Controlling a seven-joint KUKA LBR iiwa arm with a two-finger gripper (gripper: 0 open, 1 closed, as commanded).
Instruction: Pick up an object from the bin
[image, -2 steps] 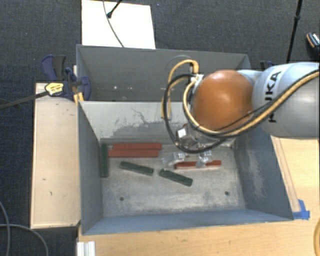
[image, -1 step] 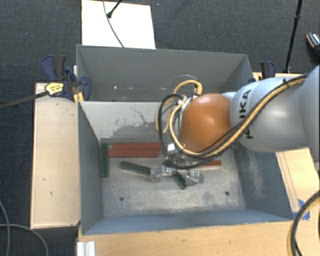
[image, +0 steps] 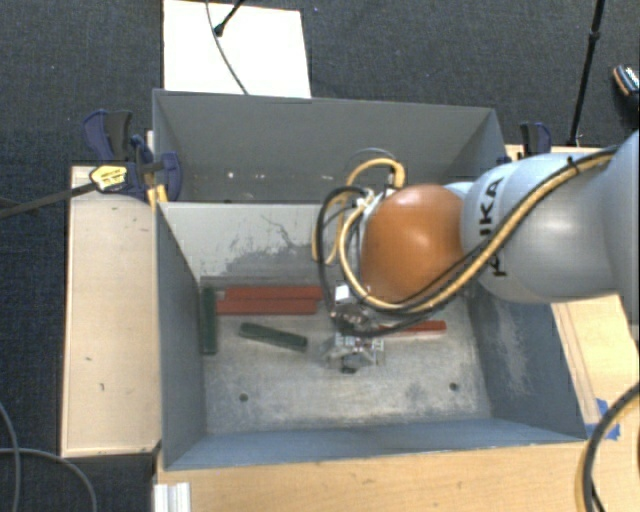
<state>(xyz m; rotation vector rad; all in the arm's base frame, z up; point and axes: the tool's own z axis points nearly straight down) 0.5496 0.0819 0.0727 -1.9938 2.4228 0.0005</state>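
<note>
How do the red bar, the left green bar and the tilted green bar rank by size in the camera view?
Largest: red bar, partly behind the arm.
Then left green bar and tilted green bar, too alike to rank.

The red bar runs under the orange wrist cover, so whether the red strip to its right is the same bar cannot be told. Just in front of the red bar, the gripper is a small dark blur, and anything beneath it is hidden.

A robot lab — industrial arm over grey metal bin.
</note>
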